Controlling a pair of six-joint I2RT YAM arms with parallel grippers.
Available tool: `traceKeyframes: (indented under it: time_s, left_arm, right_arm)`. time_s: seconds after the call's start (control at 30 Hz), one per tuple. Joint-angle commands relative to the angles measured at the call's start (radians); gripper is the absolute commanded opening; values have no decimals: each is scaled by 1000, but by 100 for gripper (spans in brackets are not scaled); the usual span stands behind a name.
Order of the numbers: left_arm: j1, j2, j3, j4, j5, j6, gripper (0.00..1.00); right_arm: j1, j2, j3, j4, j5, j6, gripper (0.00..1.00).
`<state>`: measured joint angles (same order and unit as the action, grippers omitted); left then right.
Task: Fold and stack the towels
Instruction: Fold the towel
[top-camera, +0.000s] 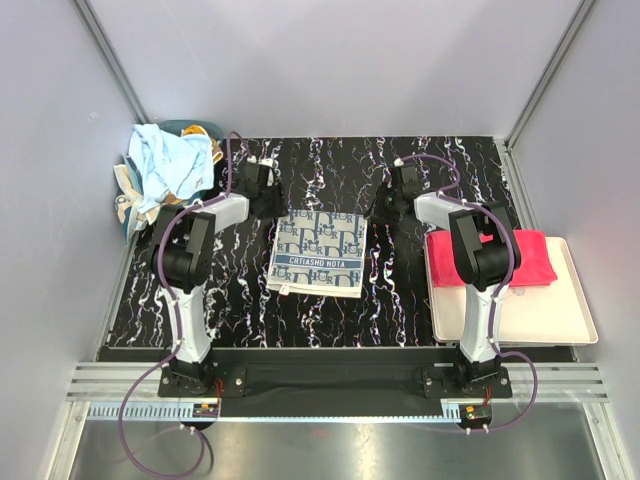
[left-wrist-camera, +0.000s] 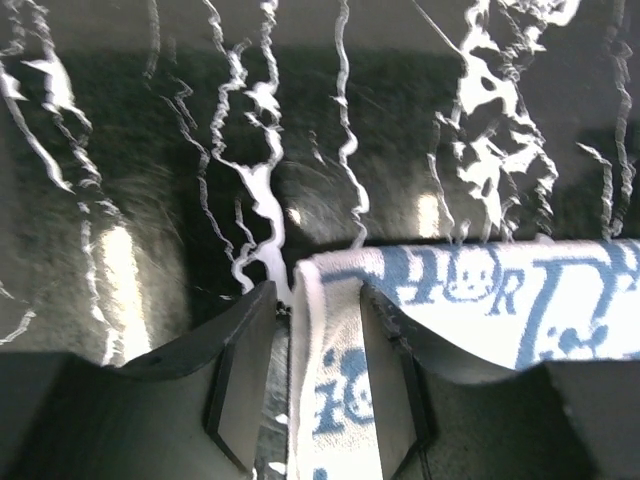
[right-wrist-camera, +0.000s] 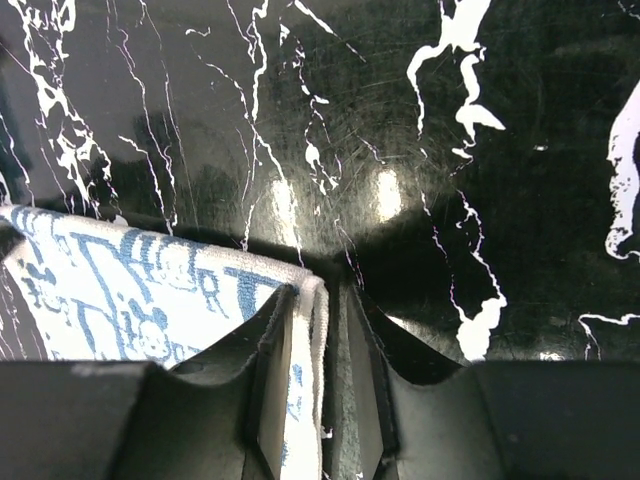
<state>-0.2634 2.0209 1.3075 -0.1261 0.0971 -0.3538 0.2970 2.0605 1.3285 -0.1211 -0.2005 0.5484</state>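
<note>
My left hand (left-wrist-camera: 315, 385) and right hand (right-wrist-camera: 318, 375) each sit part open around a far corner of the pale grey blue-patterned towel (top-camera: 318, 252) mid-worktop (top-camera: 400, 300).

A black counter (top-camera: 400, 300) veined with white spreads beneath both tools. A flat cream tray (top-camera: 560, 320) rests on it, just right of the right tool.

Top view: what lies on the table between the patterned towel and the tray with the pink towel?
Nothing on the tabletop: between the patterned towel and the tray it is bare black marbled surface; only the right arm rises there.
</note>
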Motion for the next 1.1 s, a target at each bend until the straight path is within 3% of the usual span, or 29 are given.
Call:
traceKeyframes:
  time_s: [0.0,0.2,0.37,0.57,0.67,1.07]
  left_arm:
    - [-10,19,61,-49,-140,26,44]
    - [-14,33,61,-38,-169,12,44]
    - [-13,48,58,-18,-146,0,44]
    - [-10,59,67,-6,-122,-5,44]
    - [-4,68,73,-7,-103,-10,44]
    - [4,84,72,-9,-79,-20,43]
  right_arm:
    - [13,4,58,-18,10,-31,34]
    - [16,70,139,-48,-10,-45,27]
    - [16,76,166,-74,-11,-56,29]
    - [14,10,129,-81,32,-71,47]
    - [11,-40,74,-46,36,-59,50]
    - [36,-28,23,-26,-8,-67,42]
